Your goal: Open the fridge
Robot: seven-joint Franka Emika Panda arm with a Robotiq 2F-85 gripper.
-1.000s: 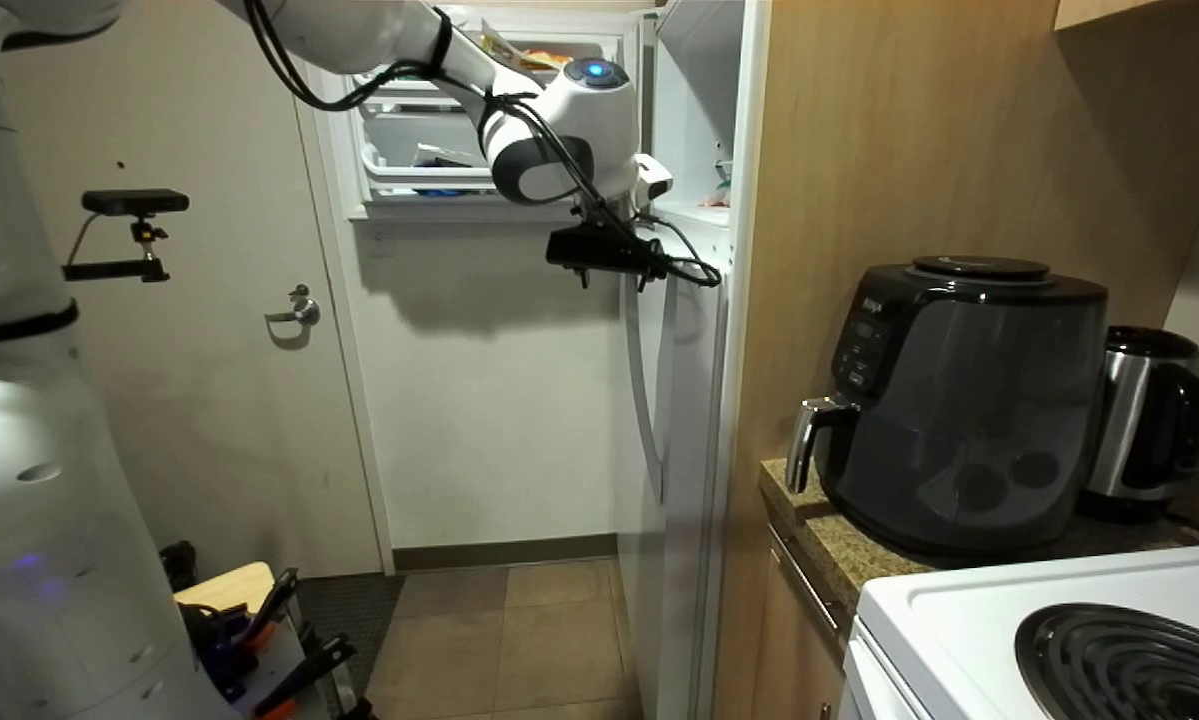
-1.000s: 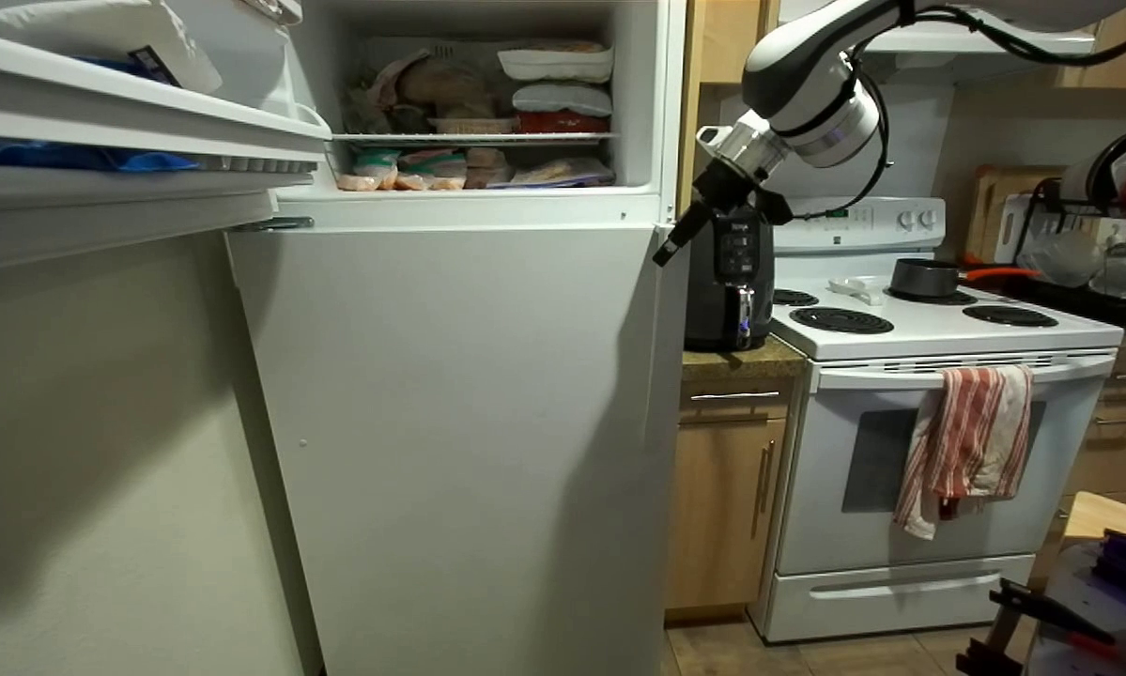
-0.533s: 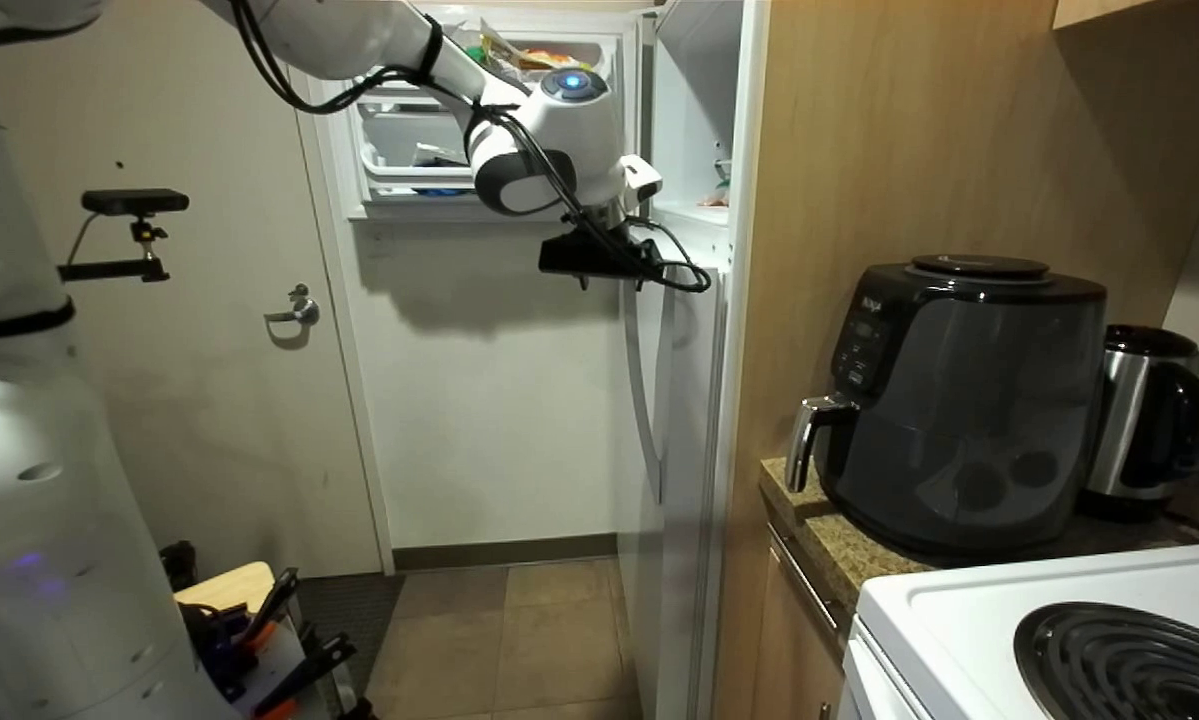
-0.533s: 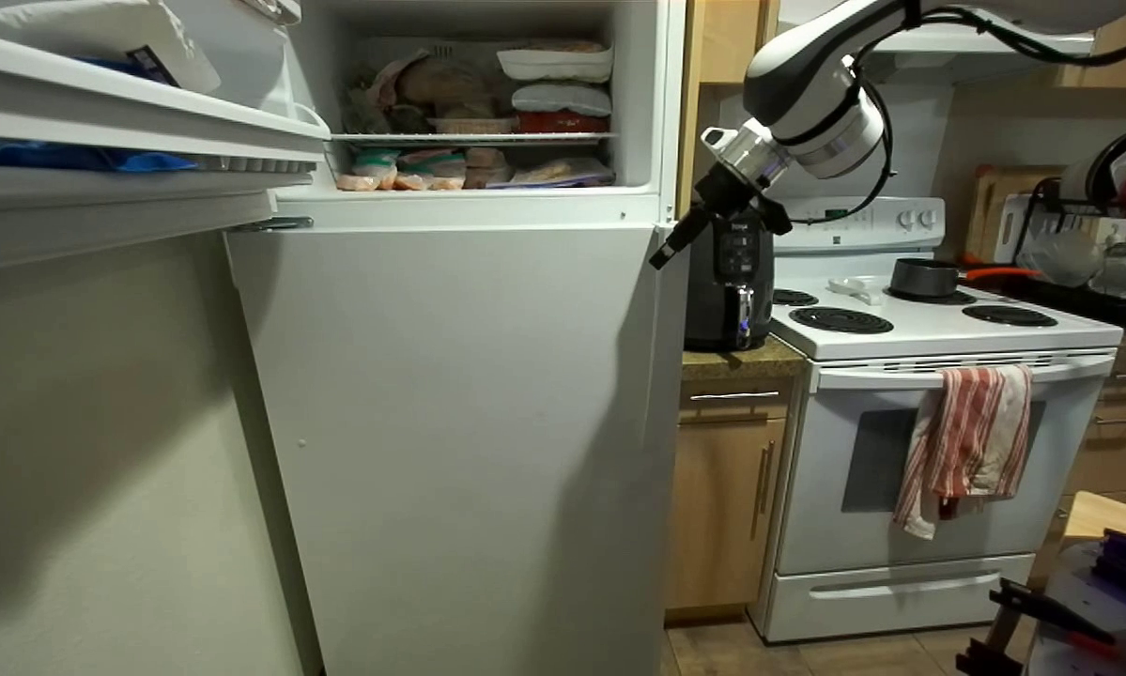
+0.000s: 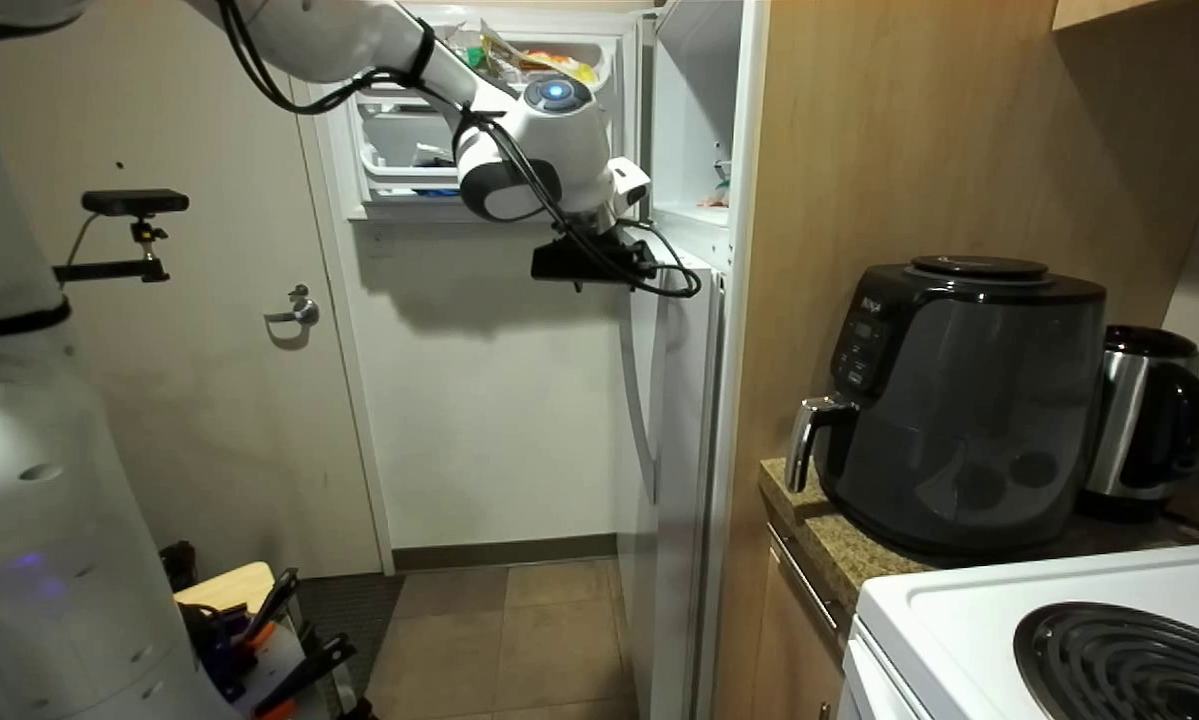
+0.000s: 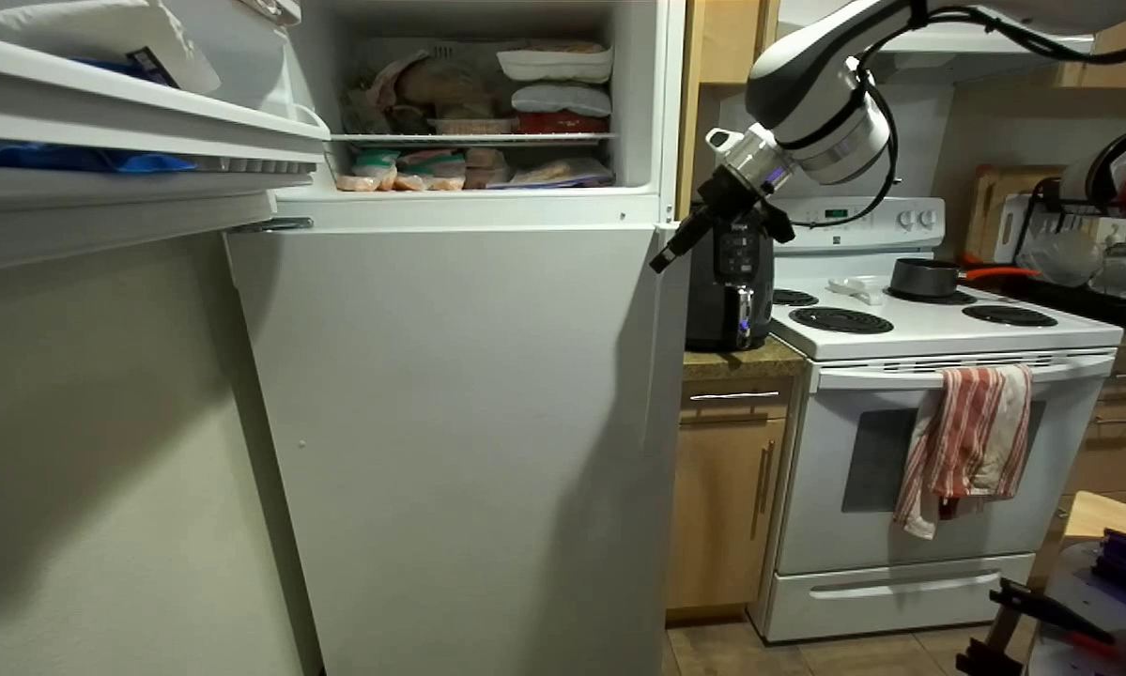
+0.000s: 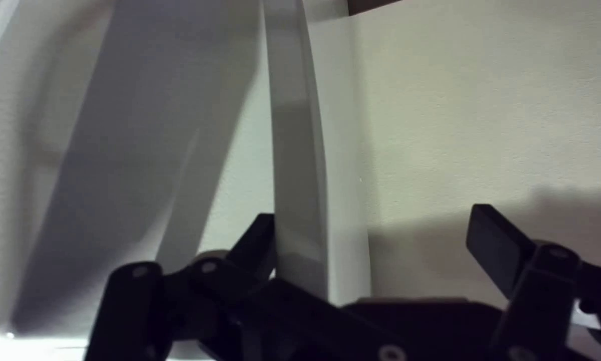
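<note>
wrist view: gripper (image 7: 375, 233) spread wide, fridge handle (image 7: 297, 185) between fingers (image 7: 498, 250), near end hidden; contact unclear.

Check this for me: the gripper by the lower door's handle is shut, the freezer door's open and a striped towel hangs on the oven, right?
Not quite: the gripper by the handle is open, its fingers spread wide in the wrist view. The freezer door is open, and the striped towel hangs on the oven.

a kitchen: white fridge (image 6: 450, 422) holding food (image 6: 450, 84), coil-burner stove (image 6: 929, 324) with a dark pot (image 6: 924, 279), striped towel (image 6: 976, 432) on the oven handle (image 6: 882, 380), air fryer (image 5: 969, 400) and kettle (image 5: 1122, 430) on the counter (image 5: 854, 550), wooden cabinets (image 6: 722, 526).
</note>
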